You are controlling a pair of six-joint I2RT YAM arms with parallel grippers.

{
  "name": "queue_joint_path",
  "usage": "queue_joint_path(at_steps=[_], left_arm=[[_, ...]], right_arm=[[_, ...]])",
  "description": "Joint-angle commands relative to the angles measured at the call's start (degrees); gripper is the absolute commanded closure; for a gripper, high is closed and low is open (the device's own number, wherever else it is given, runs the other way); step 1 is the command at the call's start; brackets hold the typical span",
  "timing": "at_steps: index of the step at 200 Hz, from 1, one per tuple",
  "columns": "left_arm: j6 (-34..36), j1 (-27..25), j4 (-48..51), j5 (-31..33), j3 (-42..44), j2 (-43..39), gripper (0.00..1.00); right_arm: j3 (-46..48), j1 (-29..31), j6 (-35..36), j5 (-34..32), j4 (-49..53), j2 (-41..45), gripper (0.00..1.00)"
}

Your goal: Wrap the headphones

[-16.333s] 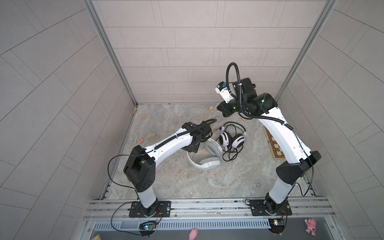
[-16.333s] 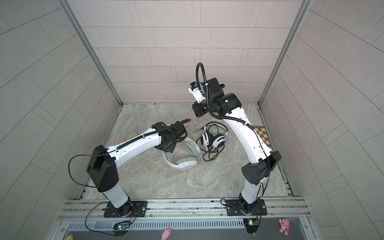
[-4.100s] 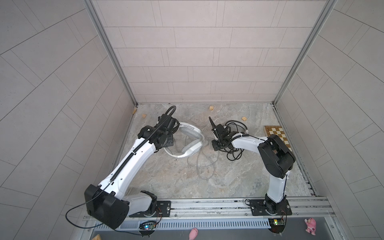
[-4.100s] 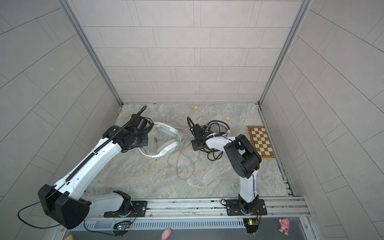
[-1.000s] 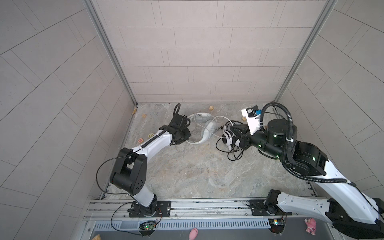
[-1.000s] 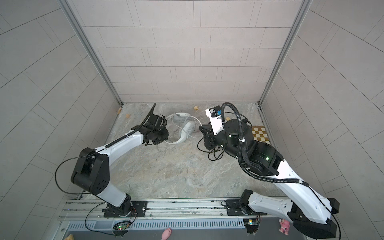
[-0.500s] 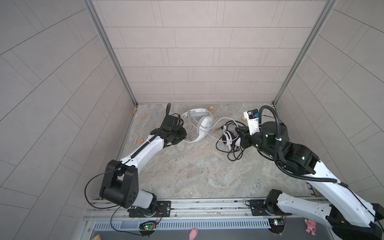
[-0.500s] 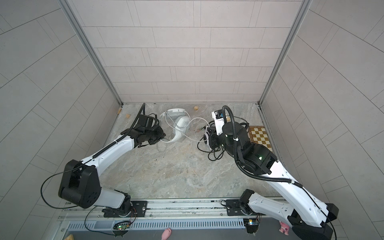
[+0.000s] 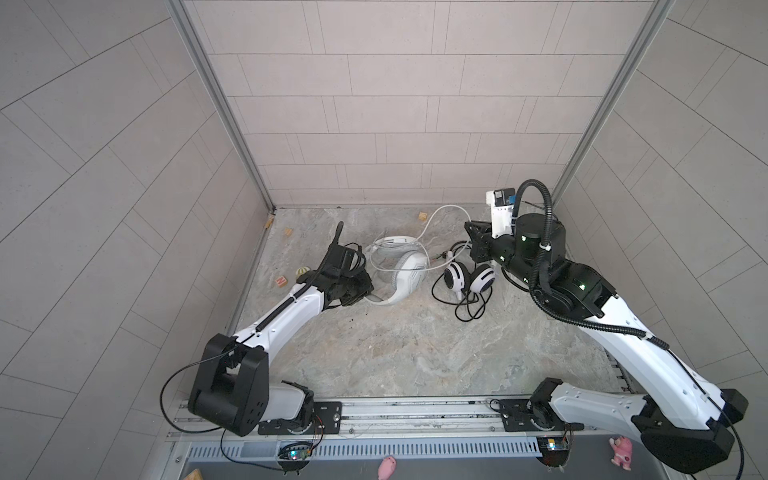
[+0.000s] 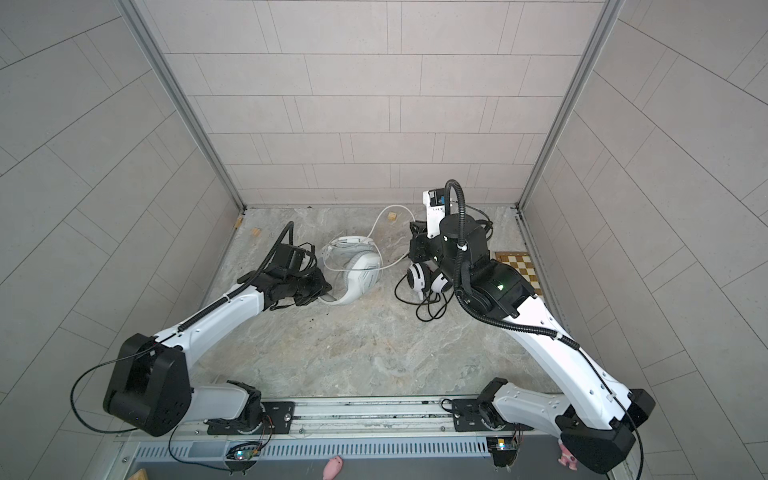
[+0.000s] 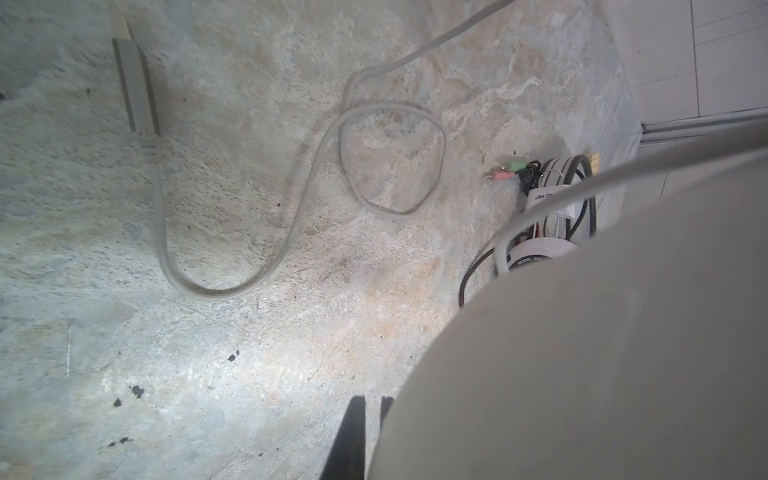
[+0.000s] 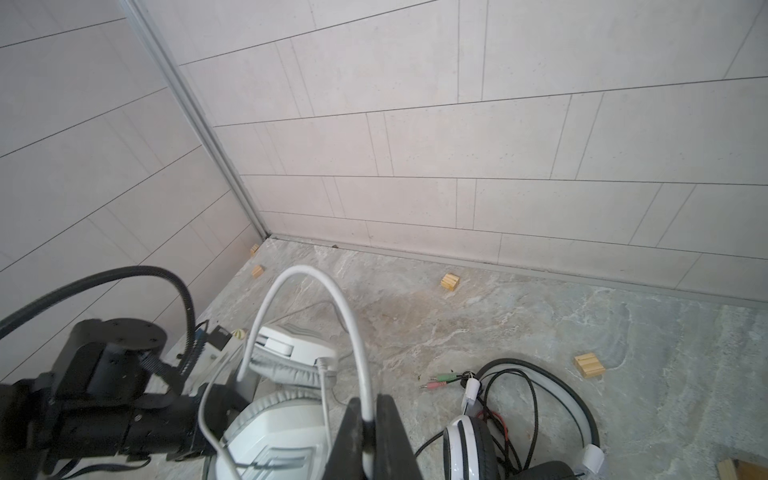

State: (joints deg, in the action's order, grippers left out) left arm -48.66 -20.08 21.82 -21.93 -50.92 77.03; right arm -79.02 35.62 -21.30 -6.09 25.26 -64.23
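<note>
Two robot arms work over a marbled tabletop (image 9: 395,353) where the white headset (image 9: 409,272) lies on its side, one ear cup facing up and the other just behind it, toward the back wall. The left gripper (image 9: 365,291) sits at the near end of the white headset's headband, its jaws closed on the grey band. On the opposite side of the white headset, the right gripper (image 12: 368,401) has its jaws pressed together on the light cable (image 12: 307,276). The cable rises from the gripper in a tall arch and drops back to the white headset, and more of it loops loosely around the ear cups.

The black-and-white headset (image 9: 469,279) rests just beside the white headset, on the right arm's side, both cups upright, with its black cable (image 9: 469,311) in a loose tangle in front of it. Pink and green jack plugs (image 12: 440,380) lie on the stone between the two headsets. Small wooden blocks (image 12: 451,282) are scattered beyond the white headset, near the back wall. A chessboard (image 10: 517,266) lies well apart from the white headset, past the black-and-white one.
</note>
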Motion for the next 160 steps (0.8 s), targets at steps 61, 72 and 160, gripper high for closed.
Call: queue_joint_path(at_steps=[61,72,160], left_arm=[[2.68,-3.08,0.85,-1.9,-0.09,-2.91,0.96],[2.77,-3.04,0.95,-1.55,0.03,-3.1,0.96],[4.72,-2.89,4.39,0.5,-1.95,-4.3,0.98]], right_arm=[[-2.99,-6.13,-4.66,2.18,-8.9,-4.68,0.9],[-3.79,-6.25,-4.63,2.69,-8.91,-5.35,0.9],[-2.66,-7.71,-6.64,4.33,-10.32,-4.91,0.88]])
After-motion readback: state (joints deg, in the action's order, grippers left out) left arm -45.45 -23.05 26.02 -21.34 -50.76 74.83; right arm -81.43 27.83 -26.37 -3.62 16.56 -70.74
